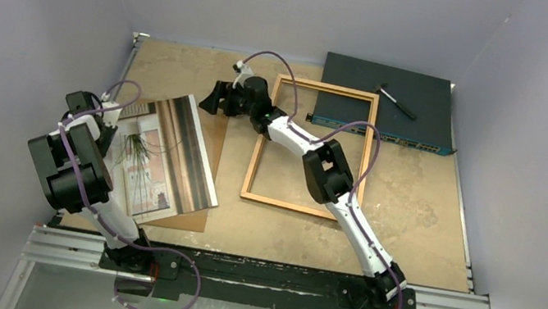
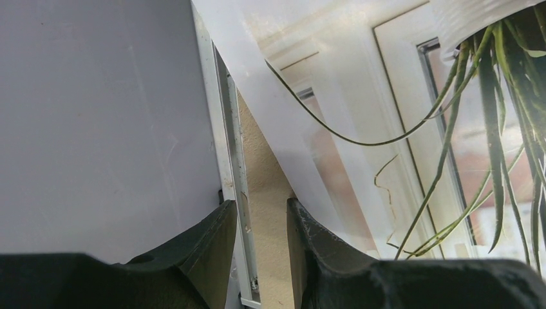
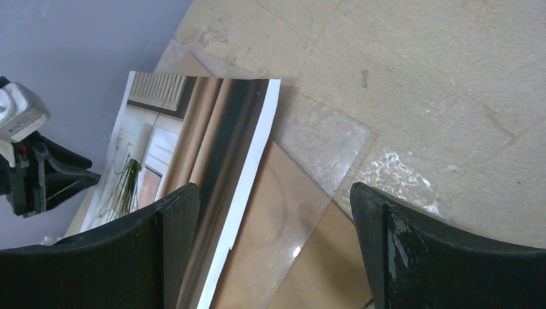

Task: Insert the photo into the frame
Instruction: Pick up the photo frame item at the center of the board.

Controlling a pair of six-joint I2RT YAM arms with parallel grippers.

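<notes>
Right, you're sitting with the left pincer (image 2: 257,212) only partly open, and the photo (image 1: 163,153) isn't lying between its jaws; its white border is just leaning against one finger (image 2: 309,225). Nothing's clamping it, so if you lift or swing now it's likely to slide off or buckle. The photo is resting at the left of the counter (image 1: 411,209) over the brown board (image 1: 190,220), well apart from the frame (image 1: 284,203). Your right pincer (image 3: 273,193) is hanging wide open, holding nothing, above the clear sheet (image 3: 322,141) beside the photo's edge. Closing low there risks dragging that sheet along. And your right arm is stretching across the frame, so a careless swing could knock it askew.
</notes>
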